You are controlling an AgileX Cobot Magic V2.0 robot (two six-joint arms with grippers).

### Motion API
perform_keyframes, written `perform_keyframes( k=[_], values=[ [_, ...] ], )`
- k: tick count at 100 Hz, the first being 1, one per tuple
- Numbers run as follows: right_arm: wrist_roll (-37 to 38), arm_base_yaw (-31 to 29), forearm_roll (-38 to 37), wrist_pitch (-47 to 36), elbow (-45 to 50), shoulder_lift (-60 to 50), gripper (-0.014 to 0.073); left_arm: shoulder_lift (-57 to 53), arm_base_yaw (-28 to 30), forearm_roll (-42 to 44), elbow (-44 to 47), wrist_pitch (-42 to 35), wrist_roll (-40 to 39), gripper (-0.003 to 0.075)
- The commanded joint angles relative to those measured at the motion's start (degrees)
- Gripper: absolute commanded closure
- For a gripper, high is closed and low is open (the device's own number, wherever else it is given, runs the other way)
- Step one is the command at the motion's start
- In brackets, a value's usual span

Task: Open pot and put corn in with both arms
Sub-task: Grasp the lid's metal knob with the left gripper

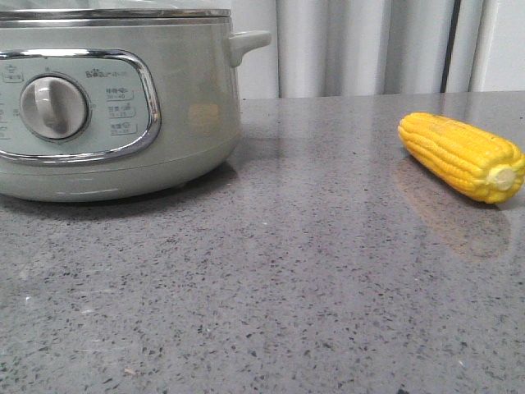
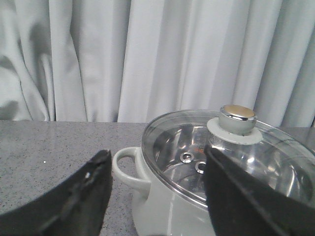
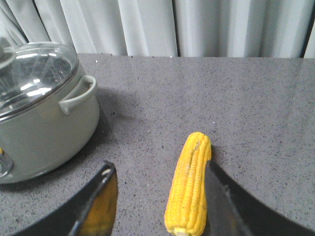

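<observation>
The pale grey-green pot (image 1: 107, 107) stands at the left of the front view with its dial (image 1: 54, 107) facing me and its glass lid (image 2: 231, 157) on. The lid's knob (image 2: 237, 119) shows in the left wrist view. My left gripper (image 2: 157, 167) is open, hovering by the pot's side handle (image 2: 129, 169), holding nothing. The yellow corn (image 1: 462, 156) lies on the table at the right. My right gripper (image 3: 160, 179) is open above the table, with the corn (image 3: 189, 184) lying between its fingers, close to one finger (image 3: 231, 201). Neither gripper shows in the front view.
The grey speckled tabletop (image 1: 271, 279) runs under everything. Pale curtains (image 1: 369, 45) hang behind the table's back edge. The pot (image 3: 39, 113) sits some way to one side of the corn in the right wrist view.
</observation>
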Motion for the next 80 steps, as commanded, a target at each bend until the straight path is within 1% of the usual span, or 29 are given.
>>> perform_keyframes(
  k=[1,14,26,31,43,49,61,80],
  values=[
    [-1.8,-0.1,-0.2,-2.7,-2.2,0.5,0.0246,4.5,-1.8,-0.3,-4.2,-3.8,0.5,0.0332],
    [-4.1,-0.1,-0.2,-2.4,-2.2,0.4,0.0246,10.8,-6.2,0.1,-6.9,-4.9,0.6,0.0332],
    [-6.5,-0.1,-0.2,-2.4,-2.2,0.1,0.0246,16.1,-10.8,2.0,-8.3,-10.6,0.6,0.0325],
    [-6.8,-0.1,-0.2,-2.4,-2.2,-0.2,0.0246,18.2,-12.8,3.1,-9.0,-13.0,0.6,0.0302],
    [-6.8,-0.1,-0.2,-2.4,-2.2,-0.7,0.0246,23.4,-17.5,4.0,-10.9,-18.7,0.6,0.0206],
    [-6.8,-0.1,-0.2,-2.4,-2.2,-0.7,0.0246,26.4,-19.2,4.0,-11.5,-21.0,0.6,0.0196],
    [-6.8,-0.1,-0.2,-2.4,-2.2,-0.7,0.0246,32.0,-21.1,4.0,-12.8,-26.4,0.6,0.0196],
    [-6.8,-0.1,-0.2,-2.4,-2.2,-0.7,0.0246,39.8,-21.3,3.7,-17.5,-27.6,0.3,0.0196]
  ],
)
